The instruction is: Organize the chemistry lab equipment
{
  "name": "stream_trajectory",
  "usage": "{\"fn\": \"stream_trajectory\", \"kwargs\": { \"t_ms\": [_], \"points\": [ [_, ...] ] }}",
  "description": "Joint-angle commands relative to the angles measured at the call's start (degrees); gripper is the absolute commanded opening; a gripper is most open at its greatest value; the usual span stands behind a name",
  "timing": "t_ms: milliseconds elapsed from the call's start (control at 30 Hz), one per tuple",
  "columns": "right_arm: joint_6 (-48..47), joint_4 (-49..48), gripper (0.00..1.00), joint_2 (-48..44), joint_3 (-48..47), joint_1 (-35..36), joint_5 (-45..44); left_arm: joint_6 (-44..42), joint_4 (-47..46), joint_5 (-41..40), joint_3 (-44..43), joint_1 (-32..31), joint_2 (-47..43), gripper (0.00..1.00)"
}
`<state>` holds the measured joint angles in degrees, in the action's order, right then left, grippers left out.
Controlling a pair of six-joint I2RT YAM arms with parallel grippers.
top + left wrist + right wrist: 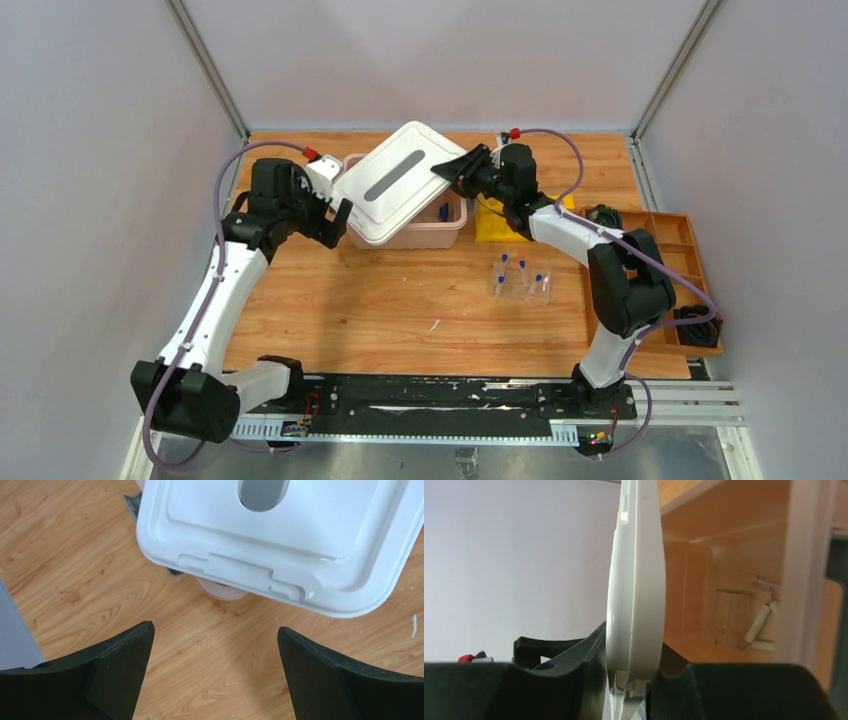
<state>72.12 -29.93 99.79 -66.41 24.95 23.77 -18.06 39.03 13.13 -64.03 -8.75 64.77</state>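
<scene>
A white lid lies tilted over the pink box at the back of the table. My right gripper is shut on the lid's right edge, and the lid stands edge-on between my fingers. Inside the box I see a clear cup and some small white cylinders. My left gripper is open and empty just off the lid's near-left corner, above bare wood. A clear tube rack with blue-capped tubes stands on the table right of centre.
A wooden compartment tray with black coiled items sits at the right edge. A yellow item lies behind my right arm. A tiny white scrap rests on the wood near the middle. Grey walls close in both sides.
</scene>
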Motion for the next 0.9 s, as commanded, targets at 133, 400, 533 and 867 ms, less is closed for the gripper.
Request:
{"fn": "stream_trajectory", "kwargs": {
  "t_ms": [133,400,533,867],
  "points": [
    [-3.5,-1.8,0.47,-3.5,4.3,-0.1,-3.6,0.7,-12.6,0.1,4.2,-0.5,4.4,1.0],
    [-7.8,9.0,0.63,-7.7,3.9,-0.3,-3.0,-2.2,-16.6,-2.4,8.5,-1.0,5.3,1.0],
    [-13.3,22.5,0.7,-9.1,0.3,-0.3,-2.5,-1.8,-18.0,-2.9,9.4,-1.0,5.6,1.0],
    [-21.5,40.5,0.84,-4.2,-7.1,-0.3,3.7,-1.0,-17.4,-2.5,8.6,-1.0,4.8,1.0]
  ]
}}
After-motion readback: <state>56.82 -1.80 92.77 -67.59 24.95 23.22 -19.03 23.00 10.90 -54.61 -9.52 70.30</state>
